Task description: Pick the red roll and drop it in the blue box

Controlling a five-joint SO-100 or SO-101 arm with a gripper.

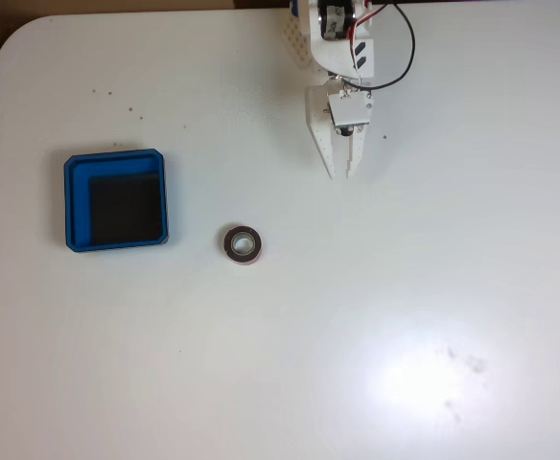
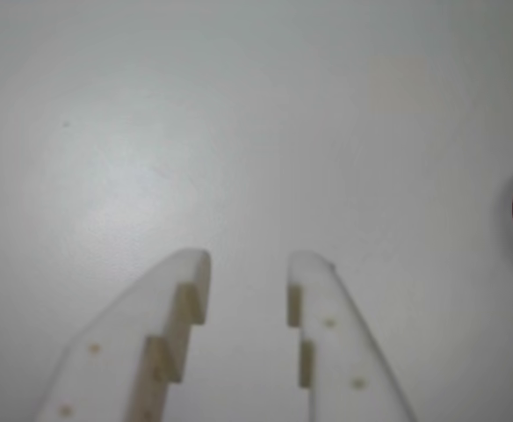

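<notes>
**Roll sits at seven o'clock from the pincer**

Seen from above, the gripper (image 1: pixel 340 173) hangs over bare table, jaws narrowly parted, holding nothing. The roll (image 1: pixel 243 244) lies flat, down toward seven o'clock, well apart. The box (image 1: pixel 116 200) waits beyond, at the roll's ten o'clock.

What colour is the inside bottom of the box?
Black, with a bright blue rim around it; the blue box shows best from above.
</notes>
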